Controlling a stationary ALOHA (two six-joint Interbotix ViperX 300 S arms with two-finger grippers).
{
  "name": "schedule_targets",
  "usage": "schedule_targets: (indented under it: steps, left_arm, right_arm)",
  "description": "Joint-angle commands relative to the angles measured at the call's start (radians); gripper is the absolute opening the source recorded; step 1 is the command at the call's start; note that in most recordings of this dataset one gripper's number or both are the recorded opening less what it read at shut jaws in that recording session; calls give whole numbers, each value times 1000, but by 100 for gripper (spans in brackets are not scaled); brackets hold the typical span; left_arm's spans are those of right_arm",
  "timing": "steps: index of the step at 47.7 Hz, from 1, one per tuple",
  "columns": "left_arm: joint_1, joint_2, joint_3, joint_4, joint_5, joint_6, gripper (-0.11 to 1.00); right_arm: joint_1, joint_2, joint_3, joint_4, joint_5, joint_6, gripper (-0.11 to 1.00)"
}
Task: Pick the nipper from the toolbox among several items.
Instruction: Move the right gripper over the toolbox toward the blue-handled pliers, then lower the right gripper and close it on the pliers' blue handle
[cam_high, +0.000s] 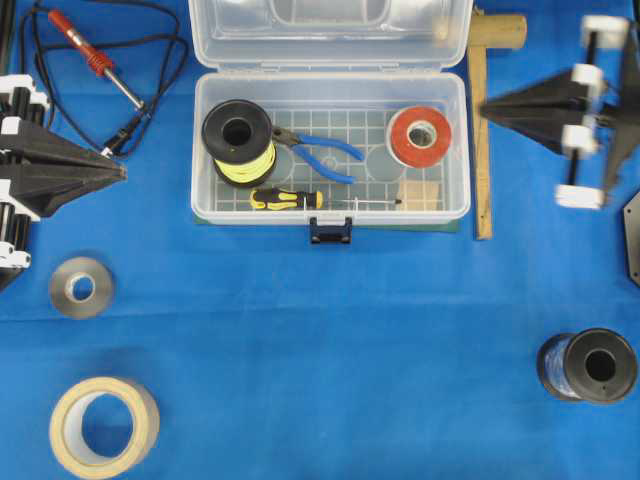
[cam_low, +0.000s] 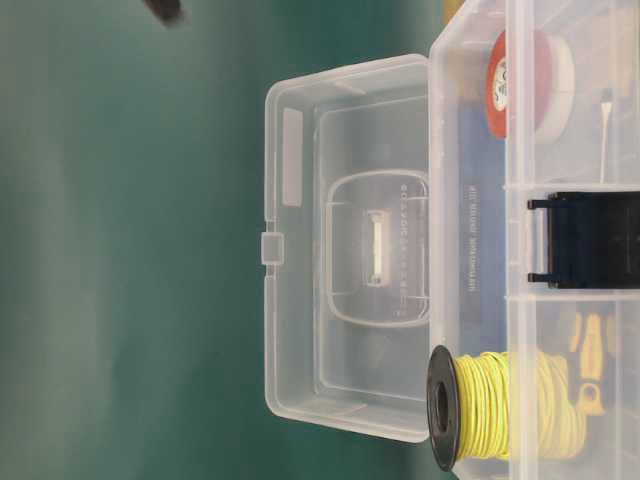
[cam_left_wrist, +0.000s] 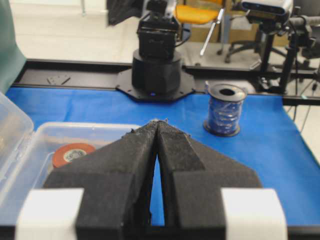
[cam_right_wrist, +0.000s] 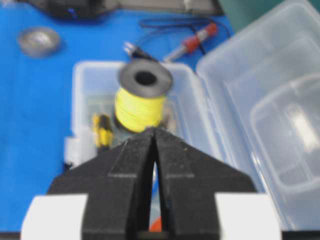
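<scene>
covering the counter (cam_high: 330, 340) in the overhead view is a blue cloth. on it sit a grey tape roll (cam_high: 81, 288), a beige tape roll (cam_high: 104, 425), a dark wire spool (cam_high: 588, 366), a red-handled soldering iron (cam_high: 95, 60) with black cable, and a wooden mallet (cam_high: 485, 120) beside the toolbox (cam_high: 331, 212). the box stands open, lid back. inside lie a yellow wire spool (cam_high: 238, 143), the nipper (cam_high: 315, 150) just right of that spool near the middle, a red tape roll (cam_high: 420, 137), a yellow-and-black screwdriver (cam_high: 300, 200) along the front wall, and a small wooden block (cam_high: 420, 193). the left gripper (cam_high: 122, 172) and right gripper (cam_high: 484, 107) are clear of the box, both clenched on nothing.

table-level view, turned sideways: green backdrop, clear lid, dark latch (cam_low: 585, 240), yellow spool, red tape.

left wrist view: closed fingers, blue spool on the cloth, the other arm's base, office chairs behind.

right wrist view: closed fingers above the box, yellow spool and screwdriver ahead; the nipper is hidden.
</scene>
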Motion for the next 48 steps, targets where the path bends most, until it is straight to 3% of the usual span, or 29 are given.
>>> schedule_targets:
  steps: [1, 6, 16, 18, 30, 48]
  left_arm:
    - [0, 9, -25, -2, -14, 2, 0]
    - [0, 9, -25, -2, -12, 0, 0]
    - [0, 11, -23, -2, -11, -3, 0]
    - [0, 11, -23, -2, -11, -3, 0]
    - [0, 9, -20, -2, -3, -5, 0]
    - [0, 9, -15, -3, 14, -8, 0]
  right_arm:
    - [-18, 94, -95, -6, 55, -2, 1]
    - [-40, 225, -193, -12, 140, -6, 8]
    - [-64, 500, -399, -46, 339, -15, 68]
    - [-66, 551, -440, -48, 368, -18, 74]
    - [-67, 824, -624, -48, 459, -43, 60]
    - [-80, 1020, -683, -43, 439, -46, 59]
